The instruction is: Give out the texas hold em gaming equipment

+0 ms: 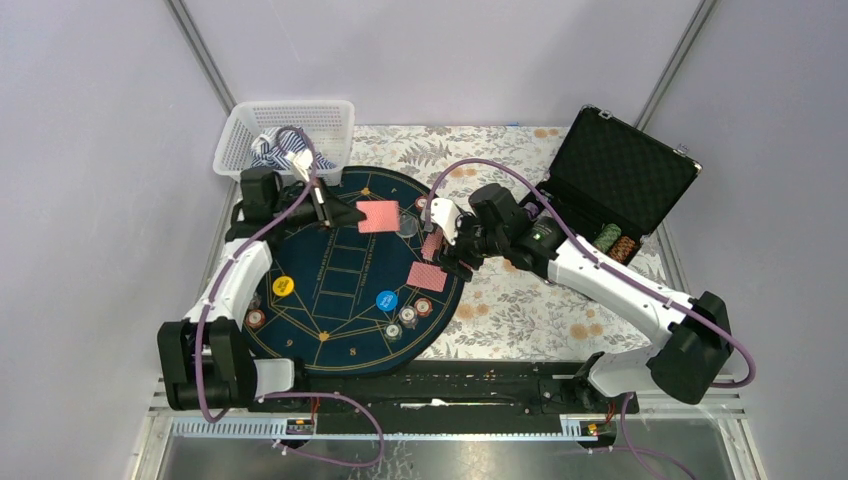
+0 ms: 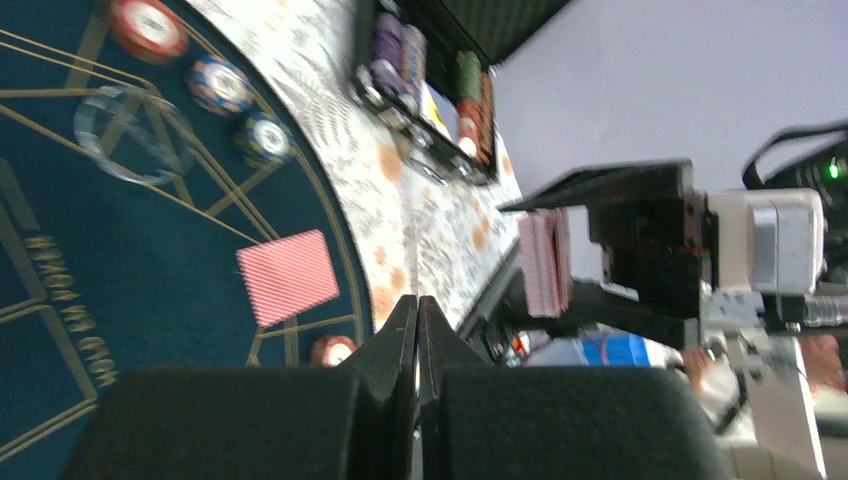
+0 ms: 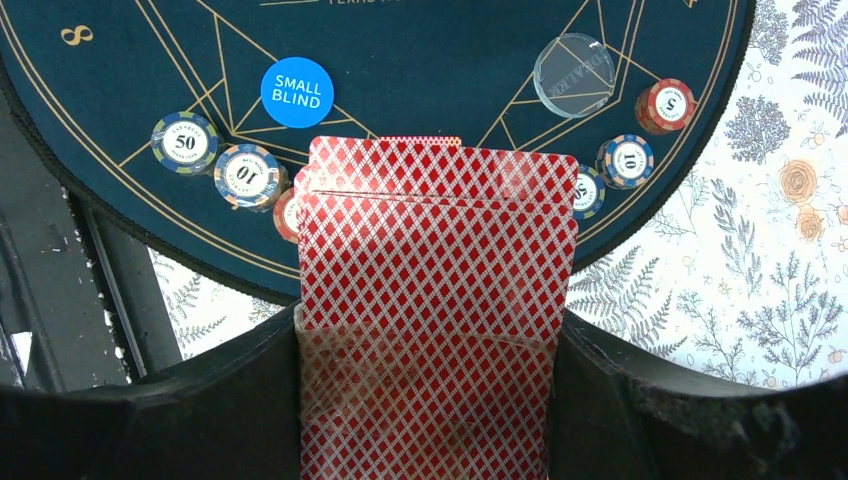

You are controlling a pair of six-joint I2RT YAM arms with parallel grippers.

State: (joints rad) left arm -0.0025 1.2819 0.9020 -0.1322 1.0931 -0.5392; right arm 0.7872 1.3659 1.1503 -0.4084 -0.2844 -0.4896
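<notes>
- Over the dark blue round mat with gold lines (image 1: 340, 300), the left gripper (image 2: 417, 312) has its black fingers pressed together on a single red-backed playing card (image 1: 378, 216); the card juts level from the tips in the overhead view
- At the mat's right edge, the right gripper (image 3: 430, 400) is clamped on an upright, slightly fanned deck of red-backed cards (image 3: 437, 270); the diamond-patterned backs face its wrist camera
- On the mat lie a second red-backed card (image 1: 427, 277), flat near the right rim; a yellow round disc (image 1: 283, 286) at the left; a blue round disc marked SMALL BLIND (image 3: 297, 92); a clear round disc (image 3: 573, 62); and small chip stacks (image 3: 627, 160) spaced along the rim
- Far right on the floral tablecloth (image 1: 520, 300), the black foam-lined case (image 1: 620, 165) stands open, lid tilted back; its tray holds rows of round poker chips (image 1: 616, 243), purple, grey, green and orange-brown
- Far left, the white plastic mesh basket (image 1: 335, 125) holds a crumpled blue-and-white striped cloth (image 1: 270, 150); it sits just beyond the mat's far-left rim
</notes>
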